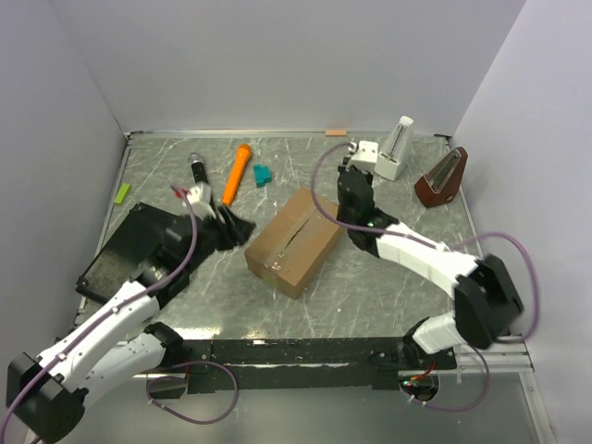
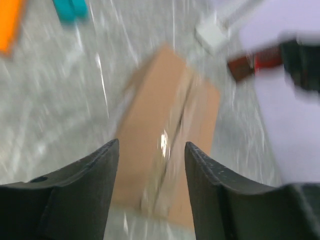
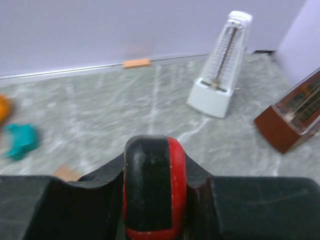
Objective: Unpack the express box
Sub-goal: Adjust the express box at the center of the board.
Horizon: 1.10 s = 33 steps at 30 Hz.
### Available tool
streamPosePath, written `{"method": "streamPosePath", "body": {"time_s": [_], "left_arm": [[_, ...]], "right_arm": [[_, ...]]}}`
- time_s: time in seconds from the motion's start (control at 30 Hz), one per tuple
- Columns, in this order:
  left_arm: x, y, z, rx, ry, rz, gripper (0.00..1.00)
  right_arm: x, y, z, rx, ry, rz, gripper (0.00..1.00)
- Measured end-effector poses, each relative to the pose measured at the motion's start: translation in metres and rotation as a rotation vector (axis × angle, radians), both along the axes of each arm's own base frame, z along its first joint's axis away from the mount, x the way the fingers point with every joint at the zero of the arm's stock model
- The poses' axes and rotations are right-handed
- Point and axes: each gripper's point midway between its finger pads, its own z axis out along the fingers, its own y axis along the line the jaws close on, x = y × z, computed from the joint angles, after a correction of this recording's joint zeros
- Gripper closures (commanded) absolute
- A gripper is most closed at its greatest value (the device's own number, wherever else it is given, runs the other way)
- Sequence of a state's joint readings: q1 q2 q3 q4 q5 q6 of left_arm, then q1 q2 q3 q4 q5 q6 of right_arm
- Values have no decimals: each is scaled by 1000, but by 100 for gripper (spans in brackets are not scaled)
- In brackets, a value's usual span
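The express box (image 1: 296, 240), a brown carton with a clear tape strip along its shut top seam, lies at an angle mid-table. My left gripper (image 1: 235, 228) hovers just off its left end. In the blurred left wrist view the jaws (image 2: 151, 150) stand open with nothing between them, and the express box (image 2: 170, 130) shows beyond the gap. My right gripper (image 1: 352, 176) hangs beyond the box's far right corner, pointing at the back wall. It is shut (image 3: 155, 165) on a black-and-red tool (image 3: 155, 192).
A white metronome (image 1: 396, 148) and a brown metronome (image 1: 441, 176) stand at the back right. An orange cylinder (image 1: 238, 173), a teal block (image 1: 263, 175) and a dark rod (image 1: 199, 171) lie at the back left. A flat black ribbed case (image 1: 125, 250) lies under my left arm.
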State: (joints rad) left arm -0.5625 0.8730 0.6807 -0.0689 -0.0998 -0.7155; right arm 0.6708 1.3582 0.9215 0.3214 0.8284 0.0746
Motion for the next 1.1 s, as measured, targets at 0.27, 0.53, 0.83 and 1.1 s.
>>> {"method": "streamPosePath", "body": {"time_s": [0.27,0.53,0.83,1.1], "left_arm": [[-90,-18,-104,6,290,-157,68],[-112,-37,-161,92,469,-247,80],[-92,-35,-174,161,496,-150,64],[-84,-25,-176,183,489,-98,55]], "right_arm": [[70,1,-47,-209,91,-55,100],[95,38,-98,-290,214,126,100],[68,53,-141,-234,335,279,100],[21,44,-139,-195,321,254,100]]}}
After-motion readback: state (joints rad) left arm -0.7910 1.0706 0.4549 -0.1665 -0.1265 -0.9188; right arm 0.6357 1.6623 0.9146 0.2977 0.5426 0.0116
